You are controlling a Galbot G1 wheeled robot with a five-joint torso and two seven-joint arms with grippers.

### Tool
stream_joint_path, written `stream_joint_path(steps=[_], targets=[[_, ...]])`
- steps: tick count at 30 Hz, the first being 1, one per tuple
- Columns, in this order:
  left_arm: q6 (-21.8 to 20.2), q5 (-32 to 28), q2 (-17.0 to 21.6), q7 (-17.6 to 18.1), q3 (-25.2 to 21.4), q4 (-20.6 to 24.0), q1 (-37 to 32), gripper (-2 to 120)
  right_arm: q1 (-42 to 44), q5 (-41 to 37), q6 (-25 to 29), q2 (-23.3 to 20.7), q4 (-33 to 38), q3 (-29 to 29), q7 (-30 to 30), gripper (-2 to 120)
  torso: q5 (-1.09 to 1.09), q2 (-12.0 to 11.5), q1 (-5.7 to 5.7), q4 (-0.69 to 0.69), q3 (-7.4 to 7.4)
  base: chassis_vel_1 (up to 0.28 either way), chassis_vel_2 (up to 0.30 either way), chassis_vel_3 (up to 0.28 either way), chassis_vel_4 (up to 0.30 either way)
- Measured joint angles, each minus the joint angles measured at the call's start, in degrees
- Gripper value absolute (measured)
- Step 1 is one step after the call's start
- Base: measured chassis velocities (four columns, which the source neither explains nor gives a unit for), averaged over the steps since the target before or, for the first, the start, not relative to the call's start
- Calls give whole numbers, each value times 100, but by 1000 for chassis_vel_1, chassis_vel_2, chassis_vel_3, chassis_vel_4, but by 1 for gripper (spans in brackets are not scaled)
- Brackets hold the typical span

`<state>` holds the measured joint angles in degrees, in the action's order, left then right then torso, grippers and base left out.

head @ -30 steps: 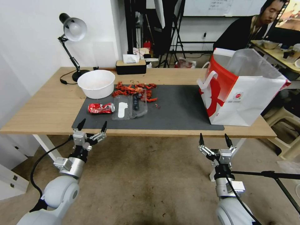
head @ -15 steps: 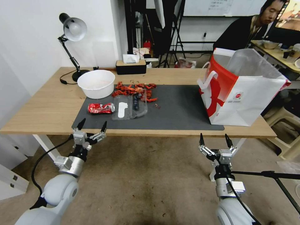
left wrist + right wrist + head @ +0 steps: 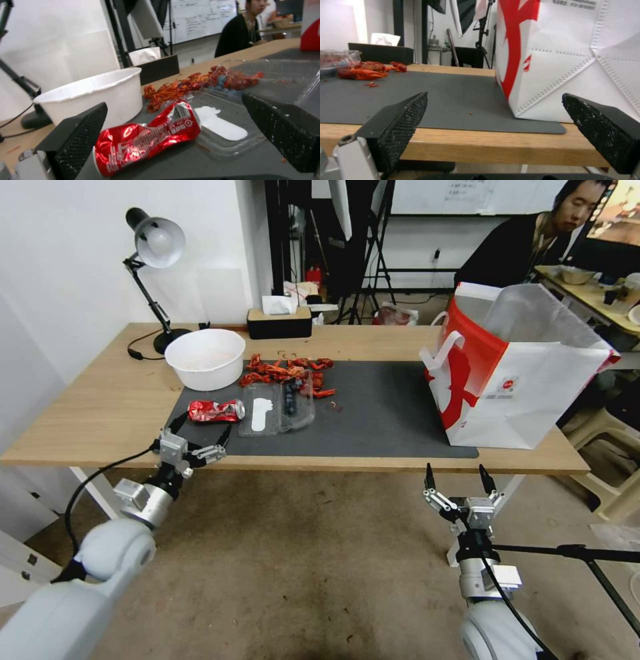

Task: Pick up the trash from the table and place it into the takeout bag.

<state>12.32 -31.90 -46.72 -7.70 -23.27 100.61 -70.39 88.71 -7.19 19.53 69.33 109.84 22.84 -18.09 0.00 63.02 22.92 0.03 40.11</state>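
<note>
Now, line by line:
Left gripper: the left gripper (image 3: 202, 432) hangs over the near edge of the dark grey mat (image 3: 373, 413), fingers spread apart and holding nothing; it points at the crushed red can (image 3: 215, 411), which lies just beyond the fingertips at 12 o'clock.
Crushed can, close up: in the left wrist view the crushed red can (image 3: 146, 136) lies on its side on the mat between the two black fingers (image 3: 78, 140), touching neither.
Plastic tray: a clear plastic tray (image 3: 277, 409) lies just beside the can at its 3 o'clock, with a white patch on the near half and dark blue bits in the far half.
Leftovers: a heap of red food leftovers (image 3: 287, 371) lies on the mat at the tray's 12 o'clock.
White bowl: a white bowl (image 3: 205, 357) stands at the can's 12 o'clock, on the mat's far left corner.
Right gripper: the right gripper (image 3: 459, 479) waits below the near edge of the table (image 3: 100, 400), fingers apart and empty.
Takeout bag: the takeout bag (image 3: 520, 373) stands upright and open on the mat's right end, at the right gripper's 1 o'clock, well apart from the can.
Table back: a desk lamp (image 3: 155, 267) and a tissue box (image 3: 279, 320) stand along the far edge.
</note>
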Motion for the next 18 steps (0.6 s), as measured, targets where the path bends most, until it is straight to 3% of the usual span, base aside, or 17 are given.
stream_joint_path(steps=[3, 6, 7, 8, 11, 12, 14, 18], targets=[[-19, -152, 303, -449, 206, -332, 459, 100, -1, -1, 0, -1, -4, -5, 4, 100, -1, 0, 0, -4, 0, 0, 0, 0, 0], [-31, -196, 420, -673, 289, -483, 669, 100, 0, -1, -1, 0, -5, -5, 6, 100, -1, 0, 0, -4, 0, 0, 0, 0, 0], [-64, -247, 567, -1010, 393, -678, 945, 100, -1, -1, -1, 0, -11, -8, 10, 100, -1, 0, 0, -3, 0, 0, 0, 0, 0], [-64, -247, 567, -1010, 393, -678, 945, 100, -1, -1, -1, 0, -11, -8, 10, 100, -1, 0, 0, -3, 0, 0, 0, 0, 0], [-118, -247, 810, -1830, 538, -1111, 1446, 100, -24, -1, -4, -1, -30, -25, 19, 100, -1, 0, 0, -4, 0, 0, 0, 0, 0], [-118, -247, 810, -1830, 538, -1111, 1446, 100, -24, -1, -4, -1, -30, -25, 19, 100, -1, 0, 0, -4, 0, 0, 0, 0, 0], [-195, -226, 954, -2401, 637, -1389, 1730, 100, -54, -1, -9, -4, -59, -57, 26, 100, 0, 0, 0, -2, 0, 0, 0, 0, 0], [-234, -92, 1008, -2931, 798, -1690, 2056, 100, -77, 1, -17, -4, -85, -81, 31, 100, -1, 0, 0, 0, 0, 0, 0, 0, 0]])
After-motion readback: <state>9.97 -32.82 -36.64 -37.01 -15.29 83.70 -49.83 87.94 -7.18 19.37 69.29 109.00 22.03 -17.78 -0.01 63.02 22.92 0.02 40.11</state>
